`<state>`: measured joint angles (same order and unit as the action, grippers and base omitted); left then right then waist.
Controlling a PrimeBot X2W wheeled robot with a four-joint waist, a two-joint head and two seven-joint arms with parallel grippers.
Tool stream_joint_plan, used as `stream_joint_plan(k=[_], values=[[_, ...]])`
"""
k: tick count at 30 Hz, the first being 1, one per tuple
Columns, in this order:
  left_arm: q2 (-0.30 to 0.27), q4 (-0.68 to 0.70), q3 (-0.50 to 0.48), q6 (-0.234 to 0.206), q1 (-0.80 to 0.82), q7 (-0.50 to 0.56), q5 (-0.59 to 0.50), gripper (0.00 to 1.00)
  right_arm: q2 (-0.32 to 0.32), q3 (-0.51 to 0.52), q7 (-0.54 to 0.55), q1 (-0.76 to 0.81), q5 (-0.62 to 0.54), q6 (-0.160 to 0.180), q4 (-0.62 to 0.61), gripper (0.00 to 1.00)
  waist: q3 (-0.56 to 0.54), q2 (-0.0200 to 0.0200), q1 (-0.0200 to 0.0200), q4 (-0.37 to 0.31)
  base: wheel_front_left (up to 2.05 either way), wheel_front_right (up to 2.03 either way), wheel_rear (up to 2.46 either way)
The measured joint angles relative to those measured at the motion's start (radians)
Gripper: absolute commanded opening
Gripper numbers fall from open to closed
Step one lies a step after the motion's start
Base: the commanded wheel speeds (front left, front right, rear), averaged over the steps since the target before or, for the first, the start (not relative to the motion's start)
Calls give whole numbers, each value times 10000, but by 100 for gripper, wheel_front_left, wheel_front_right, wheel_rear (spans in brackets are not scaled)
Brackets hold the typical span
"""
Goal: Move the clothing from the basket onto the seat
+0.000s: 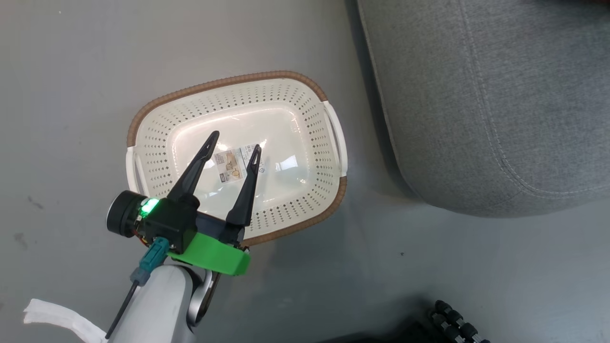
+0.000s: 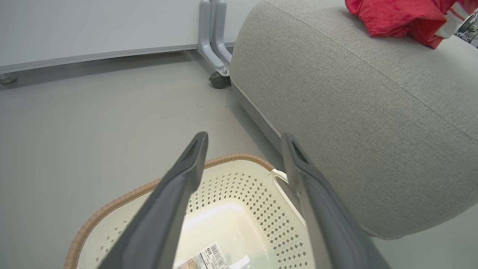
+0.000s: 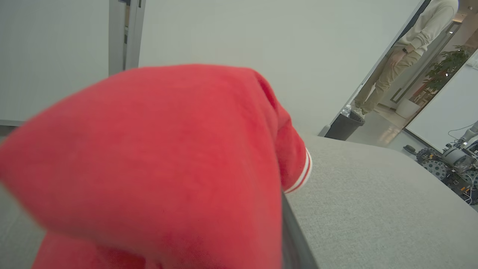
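Observation:
The cream basket [image 1: 228, 81] stands on the floor with just a label on its bottom. My left gripper [image 1: 236, 141] hangs open above the basket's inside, nothing between its fingers; the left wrist view has the left gripper [image 2: 244, 137] over the basket's far rim [image 2: 231, 157]. The grey seat [image 1: 476, 95] lies to the basket's right. Red clothing [image 2: 396, 16] rests on top of the seat [image 2: 354, 130]. In the right wrist view, red clothing [image 3: 168, 149] with a white-striped cuff drapes over my right gripper above the seat [image 3: 373, 205]; one finger [image 3: 295, 243] shows at its edge.
A grey frame leg with a caster [image 2: 218, 80] stands by the wall beside the seat. A person [image 3: 403, 48] stands in a doorway beyond the seat, near a black bin [image 3: 341, 127] and wheeled machinery [image 3: 448, 164]. A white cloth strip [image 1: 57, 317] hangs from my left arm.

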<state>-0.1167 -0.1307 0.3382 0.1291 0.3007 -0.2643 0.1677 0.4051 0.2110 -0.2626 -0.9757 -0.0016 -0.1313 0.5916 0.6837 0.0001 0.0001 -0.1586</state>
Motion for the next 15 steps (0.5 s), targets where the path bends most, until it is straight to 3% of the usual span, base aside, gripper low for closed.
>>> stream_joint_plan(k=[7,8,9,15], values=[[52,42,-113,0,175,0,-58,100,-151,-614,-6,-37,-244,0,1427,0,296,0,0,353,0,0,0],[63,46,-119,0,175,0,-58,100,-157,-663,-19,-115,-161,0,1883,9,291,0,0,360,0,0,0],[67,46,-119,0,175,0,-58,100,-159,-746,-17,-133,-155,0,2104,100,271,0,0,359,0,0,0],[284,180,-211,0,170,0,15,100,-96,-1214,-15,-292,61,6,2604,100,-77,0,0,295,0,0,0]])
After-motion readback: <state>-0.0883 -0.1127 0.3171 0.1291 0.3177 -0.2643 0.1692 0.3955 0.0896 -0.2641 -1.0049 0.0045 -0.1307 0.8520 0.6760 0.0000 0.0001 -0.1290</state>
